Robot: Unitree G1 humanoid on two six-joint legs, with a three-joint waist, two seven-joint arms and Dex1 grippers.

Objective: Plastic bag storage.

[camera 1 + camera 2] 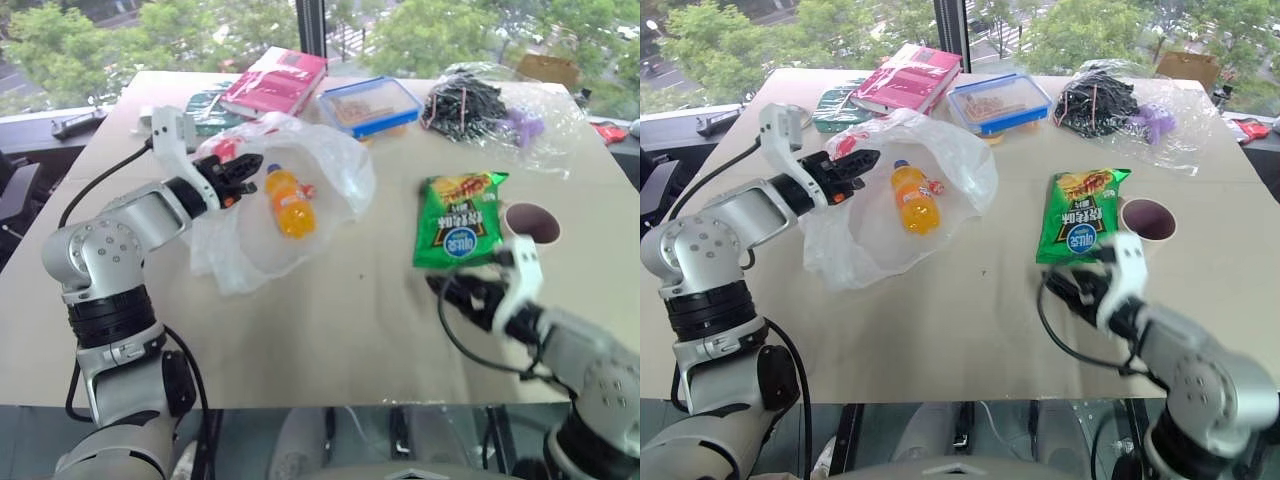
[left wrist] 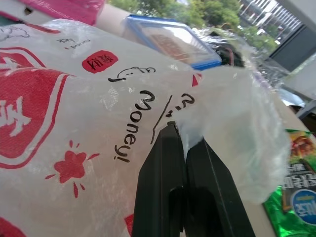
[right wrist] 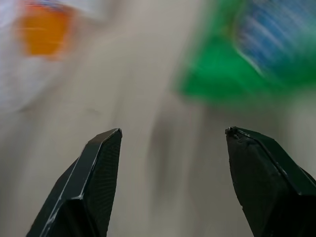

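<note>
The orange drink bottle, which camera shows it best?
The right eye view shows it best: the orange bottle lies whole and sharp inside the plastic bag, blue cap toward the far edge. The left eye view shows it much the same. The right wrist view gives an orange blur. The left wrist view shows the bag's printed film instead.

Head stereo pair overlooking table [image 1: 330, 330] — wrist cameras close-up

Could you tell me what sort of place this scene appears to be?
Probably an upper-floor office or lab: a beige table stands by a large window over treetops, holding a plastic bag, a pink book and snacks.
</note>
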